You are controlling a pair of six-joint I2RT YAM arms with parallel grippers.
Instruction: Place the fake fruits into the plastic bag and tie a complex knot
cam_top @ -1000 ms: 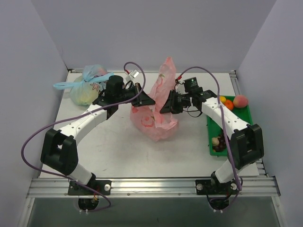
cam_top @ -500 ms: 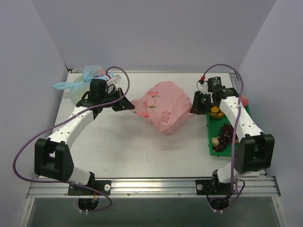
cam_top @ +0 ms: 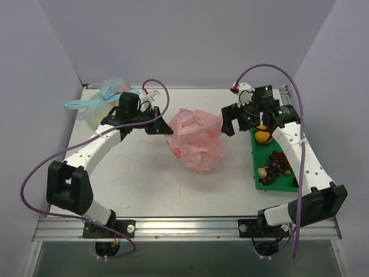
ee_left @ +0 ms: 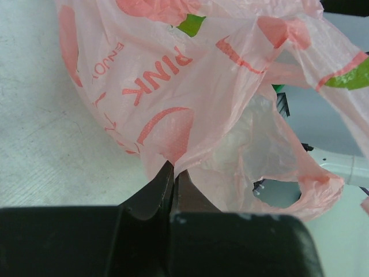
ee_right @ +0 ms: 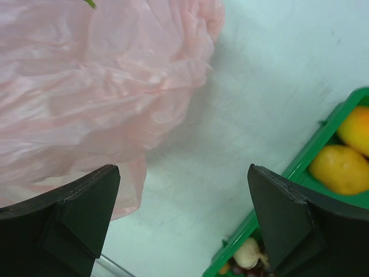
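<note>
The pink plastic bag with peach prints hangs from my left gripper above the table's middle. My left gripper is shut on a fold at its left edge; in the left wrist view the tips pinch the thin plastic bag. My right gripper hangs open between the bag and the green tray, holding nothing. In the tray lie the fake fruits: a yellow one, a purple grape bunch and a pale piece. No knot is in view.
A tied pale blue bag sits at the back left corner. In the right wrist view, the plastic bag fills the left and the tray rim with yellow fruits the right. Walls close three sides.
My right gripper let go of the bag, opened wide and drew back to the right by the tray. The bag's right side came free, and it now hangs from my left gripper. My left gripper kept its hold.
</note>
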